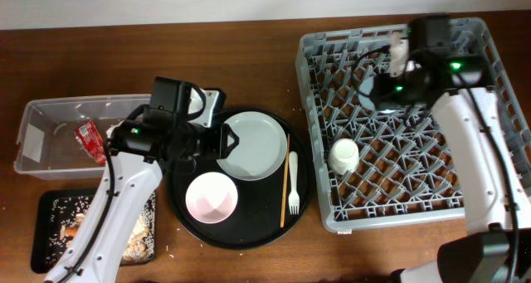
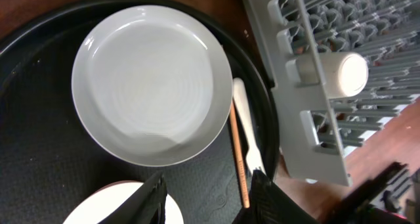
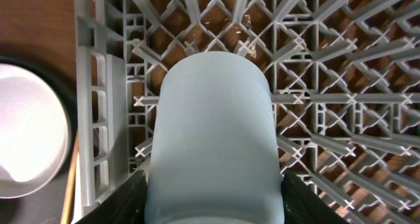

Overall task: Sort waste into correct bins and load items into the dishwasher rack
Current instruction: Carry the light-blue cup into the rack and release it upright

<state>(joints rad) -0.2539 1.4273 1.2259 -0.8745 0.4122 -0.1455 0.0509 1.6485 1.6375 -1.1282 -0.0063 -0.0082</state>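
Note:
In the right wrist view my right gripper (image 3: 211,201) is shut on the light blue cup (image 3: 210,125), one black finger on each side, over the grey dishwasher rack (image 3: 98,86). From overhead that gripper (image 1: 388,77) hangs over the rack's (image 1: 309,134) far part and hides part of the cup. A cream cup (image 1: 344,156) lies in the rack. My left gripper (image 2: 209,201) is open and empty above the round black tray, beyond the pinkish-white bowl (image 2: 105,207) and over the left edge of the grey plate. The chopstick and the white fork (image 2: 246,129) lie ahead of it.
At the left, a clear tub (image 1: 50,117) holds a red wrapper (image 1: 90,142). The shallow black tray (image 1: 46,241) in front of it holds brownish scraps and an orange carrot piece (image 1: 73,231). The round black tray (image 1: 187,225) sits beside the rack.

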